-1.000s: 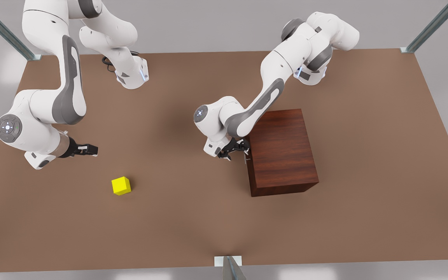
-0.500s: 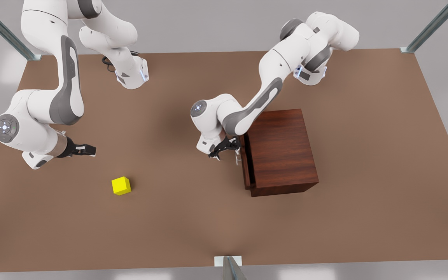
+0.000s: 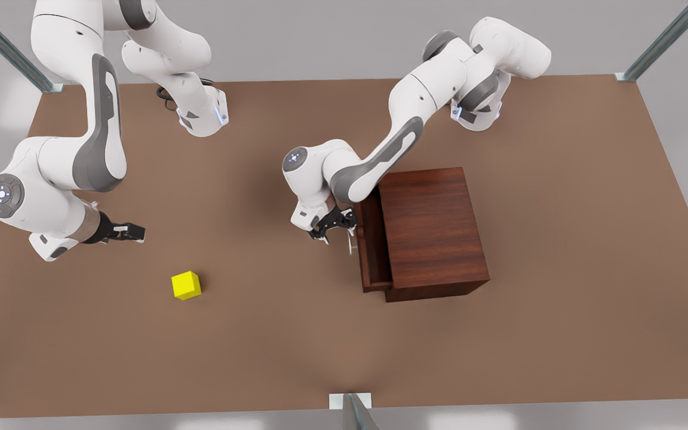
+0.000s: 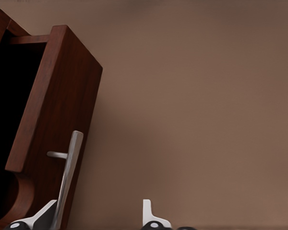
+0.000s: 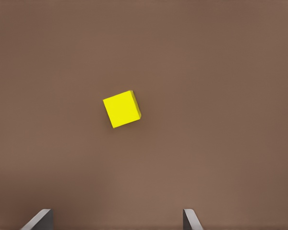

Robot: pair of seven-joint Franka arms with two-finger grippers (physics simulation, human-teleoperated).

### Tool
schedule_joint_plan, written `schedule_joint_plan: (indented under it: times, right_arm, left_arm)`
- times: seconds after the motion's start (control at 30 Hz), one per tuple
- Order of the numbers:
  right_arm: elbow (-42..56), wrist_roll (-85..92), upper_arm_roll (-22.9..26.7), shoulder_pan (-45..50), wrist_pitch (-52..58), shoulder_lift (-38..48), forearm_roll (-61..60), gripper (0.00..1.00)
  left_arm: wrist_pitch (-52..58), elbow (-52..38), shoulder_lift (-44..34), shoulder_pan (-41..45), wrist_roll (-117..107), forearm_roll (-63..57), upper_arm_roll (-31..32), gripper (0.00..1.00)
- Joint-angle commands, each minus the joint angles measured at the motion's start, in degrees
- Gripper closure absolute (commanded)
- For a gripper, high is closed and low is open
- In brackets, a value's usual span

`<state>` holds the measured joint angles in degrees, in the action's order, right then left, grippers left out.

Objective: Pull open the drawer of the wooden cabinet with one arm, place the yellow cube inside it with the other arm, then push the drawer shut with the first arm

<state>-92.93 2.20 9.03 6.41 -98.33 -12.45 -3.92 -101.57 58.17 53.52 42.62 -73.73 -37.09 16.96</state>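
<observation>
The wooden cabinet (image 3: pixel 433 221) stands right of the table's middle in the front view. Its drawer (image 3: pixel 372 251) is pulled partly out toward the front view's left, and its inside (image 4: pixel 9 96) is dark. The silver bar handle (image 4: pixel 69 177) lies between the fingers of my left gripper (image 3: pixel 335 230), close against one fingertip (image 4: pixel 44 215); the jaws stand open around it. The yellow cube (image 3: pixel 186 285) rests on the table at the front view's left. My right gripper (image 3: pixel 135 232) hovers open beyond the cube (image 5: pixel 122 109), apart from it, with nothing between its fingers.
The brown table (image 3: pixel 272 334) has bare room between the cube and the cabinet. Both arm bases (image 3: pixel 200 113) stand along the far edge. Metal frame posts (image 3: pixel 353 412) rise at the table's corners and at the middle of the near edge.
The left gripper moved toward the front view's left with the handle, and the drawer slid from shut to partly out. The right gripper drifted slightly left. The cube stayed put.
</observation>
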Motion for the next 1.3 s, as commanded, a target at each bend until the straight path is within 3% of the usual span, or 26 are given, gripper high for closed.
schedule_joint_plan:
  times: [0.0, 0.57, 0.7, 0.77, 0.87, 0.9, 0.93, 0.97, 1.0, 1.03, 1.17, 1.2, 1.23, 1.27]
  right_arm:
    - [0.0, 0.1, 0.0, 0.0, 0.1, 0.1, 0.0, 0.0]
    - [0.0, 0.1, 0.0, 0.0, 0.0, 0.1, 0.0, 0.0]
    - [0.0, 0.1, 0.0, 0.0, 0.0, 0.1, 0.0, 0.0]
    - [0.0, -0.4, -0.1, 0.1, 0.0, 0.0, 0.1, 0.0]
    - [4.0, -13.9, -0.8, 6.5, 0.3, -4.7, -0.1, 0.0]
    - [6.9, -28.7, -0.8, 7.0, 1.6, -5.7, -0.8, 0.0]
    - [6.9, -55.1, -0.9, 7.2, 0.8, -6.5, -6.5, 0.0]
    - [6.6, -60.3, -0.9, 10.4, -2.2, -9.0, -3.9, 0.0]
    - [6.2, -63.3, -0.8, 11.1, -6.8, -11.2, -4.3, 0.0]
    - [6.0, -66.6, -0.9, 11.1, -10.3, -12.8, -6.2, 0.0]
    - [3.7, -71.3, -0.9, 10.9, -19.6, -16.5, -6.1, 0.0]
    - [-4.9, -71.8, -0.8, 10.9, -29.7, -12.4, -7.9, 0.0]
    - [-11.7, -71.8, -0.8, 11.2, -38.9, -10.9, -8.5, 0.0]
    - [-13.3, -71.9, -0.8, 11.1, -40.3, -10.1, -8.6, 0.0]
  left_arm:
    - [1.8, 0.0, 0.2, 0.7, -1.9, 0.3, 0.6, 0.0]
    - [1.9, -6.1, 2.3, 1.8, -1.9, 1.2, 1.1, 0.0]
    - [19.5, -16.1, -1.8, 1.8, -1.2, 3.2, 9.5, 0.0]
    - [23.3, -16.1, -4.7, -0.6, 0.9, 6.5, 10.6, 0.0]
    - [39.4, -14.8, -12.6, -15.2, 26.2, 13.1, 10.8, 0.0]
    - [42.1, -12.7, -16.1, -21.5, 33.9, 16.9, 10.8, 0.0]
    - [43.7, -9.8, -19.7, -35.5, 48.4, 25.6, 10.8, 0.0]
    - [35.7, 0.8, -25.6, -43.8, 51.8, 29.6, 11.0, 0.0]
    - [13.7, 27.2, -42.3, -53.9, 57.1, 35.1, 10.6, 0.0]
    - [9.3, 31.7, -46.7, -55.8, 58.7, 35.7, 9.6, 0.0]
    - [14.7, 29.7, -46.6, -56.1, 59.0, 35.6, 5.6, 0.0]
    - [20.0, 25.0, -44.5, -55.4, 65.1, 38.0, 0.7, 0.0]
    - [22.2, 23.7, -44.1, -45.8, 76.2, 40.1, -11.7, 0.0]
    - [15.9, 29.9, -47.9, -42.1, 75.7, 44.6, -16.9, 0.0]
